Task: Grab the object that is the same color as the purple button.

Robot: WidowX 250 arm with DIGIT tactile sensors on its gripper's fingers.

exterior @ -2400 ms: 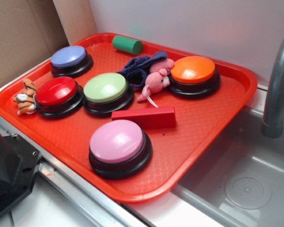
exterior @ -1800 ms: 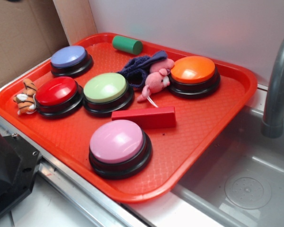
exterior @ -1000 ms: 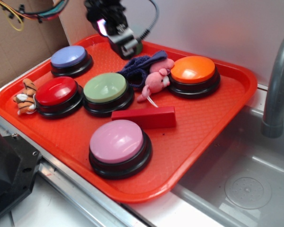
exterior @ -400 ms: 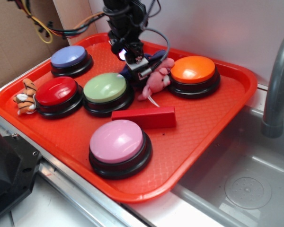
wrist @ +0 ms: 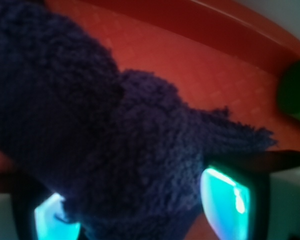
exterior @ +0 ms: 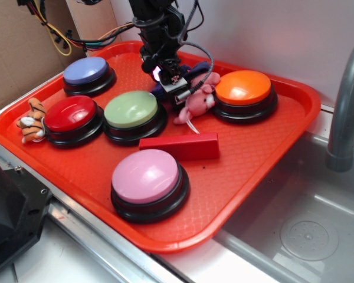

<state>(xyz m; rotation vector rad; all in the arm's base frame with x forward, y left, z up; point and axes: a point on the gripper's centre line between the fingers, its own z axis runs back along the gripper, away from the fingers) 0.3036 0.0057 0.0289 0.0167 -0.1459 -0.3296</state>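
Purple cloth (exterior: 165,89) sits near the tray's (exterior: 271,147) far edge, between the green button (exterior: 131,109) and pink plush (exterior: 196,101), with the gripper (exterior: 172,88) down on it. Wrist view: cloth (wrist: 120,150) fills the gap between the spread fingers (wrist: 225,197), which aren't clamped yet.

The tool (exterior: 171,85) sits on the purple cloth (exterior: 196,70) beside the pink plush (exterior: 196,103).

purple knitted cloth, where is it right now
In the exterior view the purple knitted cloth lies at the back of the red tray, under the gripper, between the green button and pink plush toy.
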